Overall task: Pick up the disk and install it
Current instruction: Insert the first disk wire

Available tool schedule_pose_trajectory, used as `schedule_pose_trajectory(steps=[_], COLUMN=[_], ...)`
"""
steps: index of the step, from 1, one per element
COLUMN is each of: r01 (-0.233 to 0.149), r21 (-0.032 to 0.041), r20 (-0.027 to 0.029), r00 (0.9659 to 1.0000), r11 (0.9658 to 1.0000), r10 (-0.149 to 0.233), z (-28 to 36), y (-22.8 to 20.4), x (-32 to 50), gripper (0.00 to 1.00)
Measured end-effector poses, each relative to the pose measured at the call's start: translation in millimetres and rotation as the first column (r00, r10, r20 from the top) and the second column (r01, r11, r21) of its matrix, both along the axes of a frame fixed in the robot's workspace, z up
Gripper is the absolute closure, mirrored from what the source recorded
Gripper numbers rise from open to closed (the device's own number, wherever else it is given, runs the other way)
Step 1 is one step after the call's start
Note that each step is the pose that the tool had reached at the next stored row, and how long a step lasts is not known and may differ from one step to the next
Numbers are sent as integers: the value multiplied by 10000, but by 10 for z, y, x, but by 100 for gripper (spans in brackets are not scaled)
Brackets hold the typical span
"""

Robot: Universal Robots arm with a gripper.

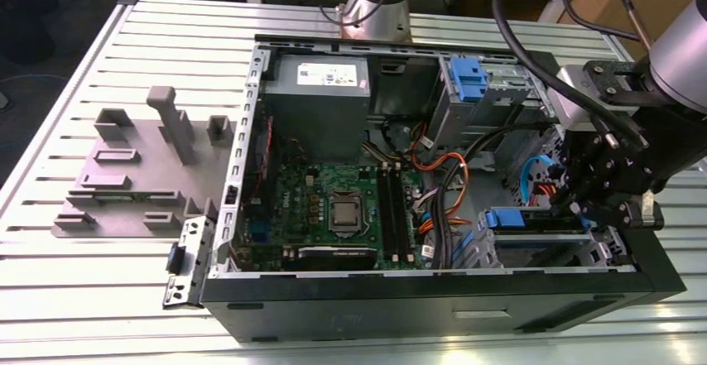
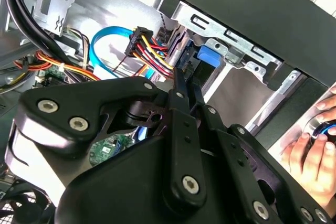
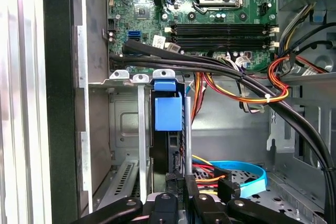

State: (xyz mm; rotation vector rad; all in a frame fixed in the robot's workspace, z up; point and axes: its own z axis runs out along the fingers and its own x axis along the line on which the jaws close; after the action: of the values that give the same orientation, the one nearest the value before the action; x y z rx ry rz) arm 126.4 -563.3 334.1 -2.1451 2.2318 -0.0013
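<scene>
disk (image 3: 168,113) sits on edge in the metal bay (image 3: 126,124) of the case. my gripper (image 3: 176,195) pinches it tight. i push slow and straight, away from the wires (image 3: 247,95).

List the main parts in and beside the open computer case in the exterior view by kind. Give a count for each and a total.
Power supply: 1
Motherboard: 1
Blue latch on a metal cage: 1
Disk with blue frame: 1
Grey fixture block on the table: 1
Total: 5
</scene>
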Motion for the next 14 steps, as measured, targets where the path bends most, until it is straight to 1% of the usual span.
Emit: schedule_pose_trajectory(steps=[8,14], r01=[2,14], r21=[1,2], r20=[0,0], r00=[10000,10000], r11=[10000,10000], r10=[-2,-14], z=[-23,-24], y=[-1,0], x=[0,2], gripper=[82,82])
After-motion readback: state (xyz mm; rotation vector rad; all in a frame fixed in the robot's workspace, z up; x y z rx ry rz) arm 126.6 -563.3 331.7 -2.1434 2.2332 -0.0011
